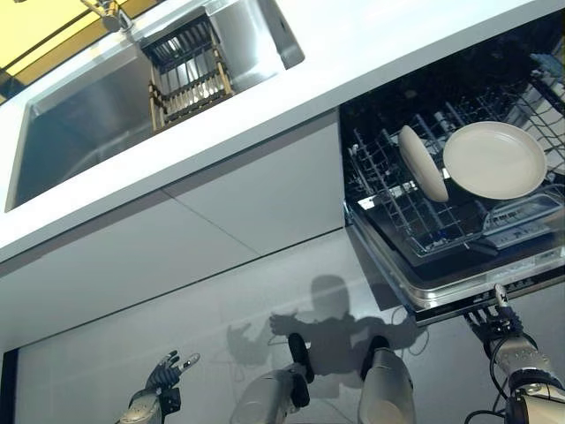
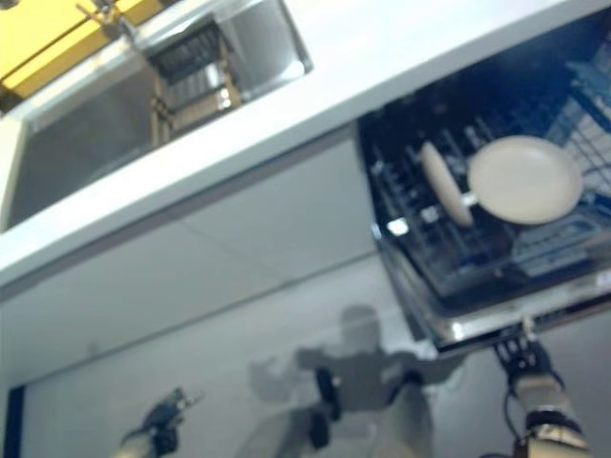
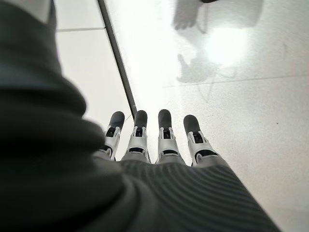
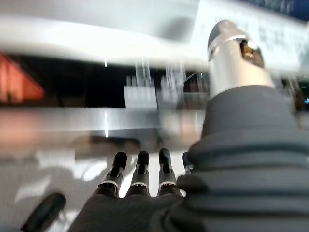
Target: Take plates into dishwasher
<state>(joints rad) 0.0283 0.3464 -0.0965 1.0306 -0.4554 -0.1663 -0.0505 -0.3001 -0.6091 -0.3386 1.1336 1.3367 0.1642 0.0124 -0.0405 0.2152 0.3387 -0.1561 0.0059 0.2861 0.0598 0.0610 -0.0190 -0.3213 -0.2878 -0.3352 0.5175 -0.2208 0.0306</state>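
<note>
Two cream plates stand in the pulled-out dishwasher rack [image 1: 415, 238]: a large one [image 1: 494, 160] facing me and a second [image 1: 422, 163] edge-on to its left. My right hand [image 1: 501, 320] is open and empty, fingers straight, just under the front edge of the lowered dishwasher door [image 1: 468, 296]; its wrist view shows the fingers [image 4: 139, 171] straight and the thumb [image 4: 231, 53] raised. My left hand [image 1: 166, 375] hangs low at the left, open and empty, fingers [image 3: 164, 135] over the floor.
A steel sink [image 1: 97, 115] is set in the white counter [image 1: 353, 53] at the upper left, with a dish rack [image 1: 187, 71] in it and a tap [image 1: 104, 12] behind. White cabinet fronts [image 1: 221, 212] stand below.
</note>
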